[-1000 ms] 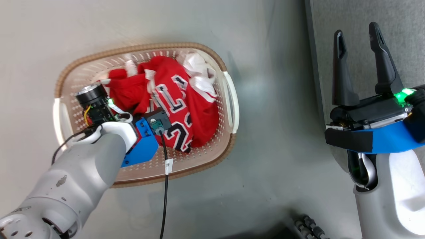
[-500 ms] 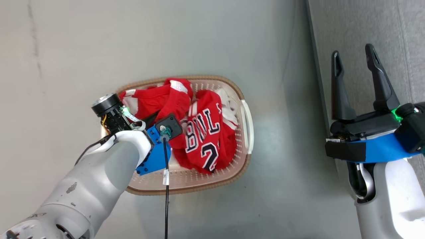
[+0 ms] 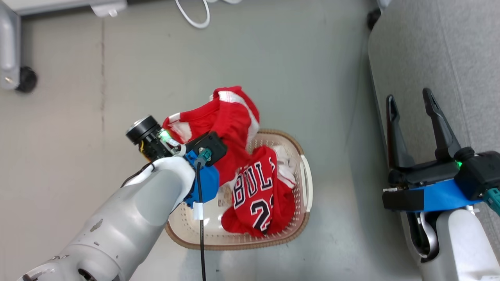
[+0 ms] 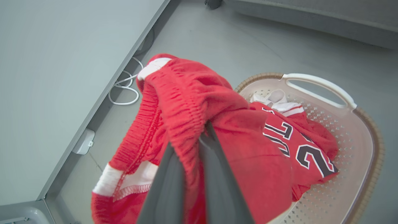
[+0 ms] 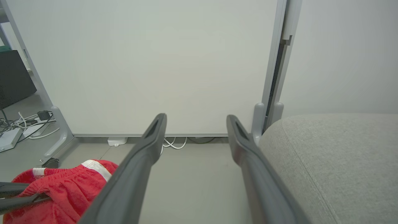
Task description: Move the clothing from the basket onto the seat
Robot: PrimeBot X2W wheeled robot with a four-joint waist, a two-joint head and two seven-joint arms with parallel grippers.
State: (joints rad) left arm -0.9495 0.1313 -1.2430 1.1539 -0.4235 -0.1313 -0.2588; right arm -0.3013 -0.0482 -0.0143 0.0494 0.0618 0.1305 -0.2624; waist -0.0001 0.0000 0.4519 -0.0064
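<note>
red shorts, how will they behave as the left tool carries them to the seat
Likely floppy: the shorts drape in folds over the shut left tool and hang down both sides. Probably light, since a narrow pinch at the elastic waistband carries them. They might snag the jersey, as their lower part hangs close to it above the basket.

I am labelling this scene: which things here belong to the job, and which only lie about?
Job: red white-striped shorts, held by the left gripper; red "BULLS" jersey; oval cream perforated plastic basket; large grey fabric seat.
Lying about: white cable loop; black castor wheel.
</note>
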